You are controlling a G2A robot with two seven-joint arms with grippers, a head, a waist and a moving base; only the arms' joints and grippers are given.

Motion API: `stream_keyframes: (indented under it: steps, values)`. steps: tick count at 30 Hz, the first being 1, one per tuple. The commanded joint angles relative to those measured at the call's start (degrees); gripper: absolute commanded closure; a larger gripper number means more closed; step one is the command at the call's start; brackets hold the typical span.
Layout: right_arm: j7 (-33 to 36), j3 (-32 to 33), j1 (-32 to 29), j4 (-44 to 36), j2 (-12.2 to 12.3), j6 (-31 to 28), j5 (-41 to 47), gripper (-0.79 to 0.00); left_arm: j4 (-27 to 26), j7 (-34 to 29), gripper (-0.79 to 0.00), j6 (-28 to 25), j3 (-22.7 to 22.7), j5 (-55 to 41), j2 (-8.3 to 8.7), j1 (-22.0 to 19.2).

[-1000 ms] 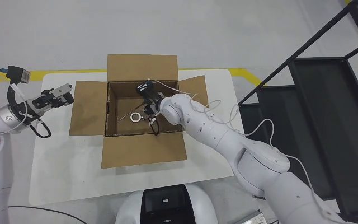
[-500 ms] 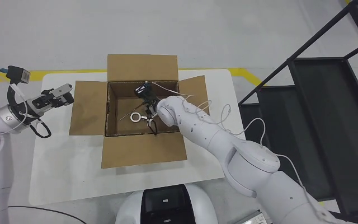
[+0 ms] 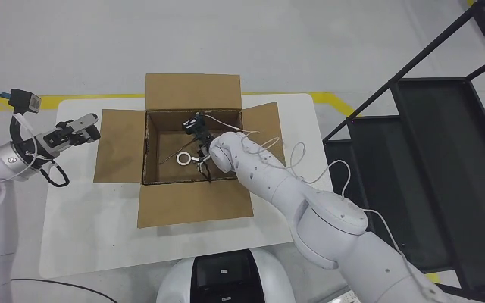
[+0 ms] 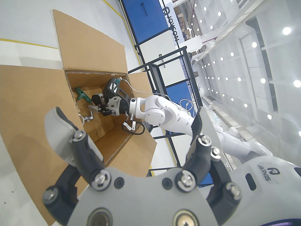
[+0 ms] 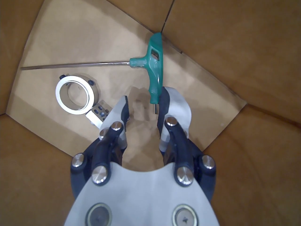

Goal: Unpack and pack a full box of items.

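Observation:
An open cardboard box stands on the white table. On its floor lie a green T-handle hex key and a metal ring clamp, the clamp also visible from above. My right gripper is down inside the box, partly open and closing, with the key's handle end between its fingertips. The key's handle end lies beside one fingertip, and the clamp is just off to the other side. My left gripper is held open beyond the box's left flap, holding nothing.
The box's four flaps are folded outward; the front flap covers part of the table. A black metal stair frame stands to the right of the table. Bare table lies left of and in front of the box.
My right wrist has shifted slightly left inside the box, its forearm swinging with it. The left arm, the key and the clamp have stayed put.

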Motion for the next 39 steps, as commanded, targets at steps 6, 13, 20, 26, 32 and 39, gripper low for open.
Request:
stream_keyframes:
  steps: [6, 13, 20, 26, 32, 39]
  values:
    - [-0.2, 0.7, 0.7, 3.0, -1.5, -0.6, 0.3, 0.000, 0.0, 0.0, -0.785, 0.0, 0.0, 0.0, 0.00, 0.0]
    - [1.3, 1.0, 1.4, 3.1, -1.8, -2.2, -1.4, 0.000, 0.0, 0.0, -0.785, 0.0, 0.0, 0.0, 0.00, 0.0]
    - [-1.4, 2.3, 0.8, 0.6, -0.8, -0.6, -3.2, -0.785, 0.0, 0.0, -0.785, 0.0, 0.0, 0.0, 0.00, 0.0]
    - [-4.2, 3.6, -0.9, 0.4, -0.5, 2.6, -3.7, -0.785, 0.0, 0.0, -0.785, 0.0, 0.0, 0.0, 0.00, 0.0]
    - [-4.7, 4.6, -1.7, 1.0, -0.7, 2.1, -3.6, -0.443, 0.0, 0.0, -0.785, 0.0, 0.0, 0.0, 0.00, 0.0]
    - [-5.0, 5.6, -1.7, 2.3, -1.2, 1.1, -3.3, -0.277, 0.0, 0.0, -0.785, 0.0, 0.0, 0.0, 0.00, 0.0]
